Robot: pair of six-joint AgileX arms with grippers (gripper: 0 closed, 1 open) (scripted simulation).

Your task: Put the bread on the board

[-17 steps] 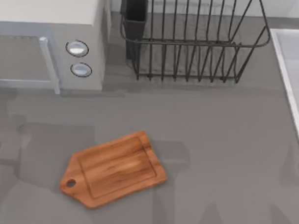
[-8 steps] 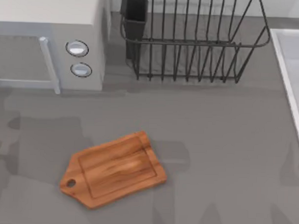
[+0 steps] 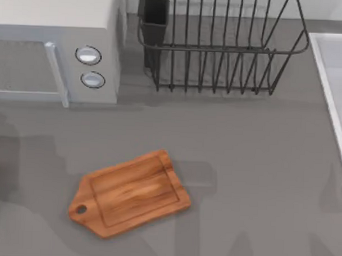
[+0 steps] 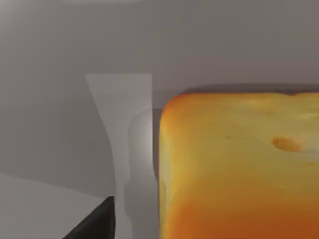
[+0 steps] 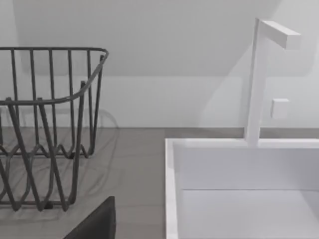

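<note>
One board (image 3: 129, 194) lies on grey table (image 3: 254, 164), lower left of centre, handle toward left. Bread (image 4: 239, 169) close under my left wrist camera, above table; can't tell whether my left gripper clamps it. My right wrist camera faces wire rack (image 5: 50, 129) and sink (image 5: 244, 184).

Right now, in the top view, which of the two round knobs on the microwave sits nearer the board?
The lower knob, directly beneath the upper knob on the microwave front panel. It sits closer to the board, which lies bare below on the table.
</note>
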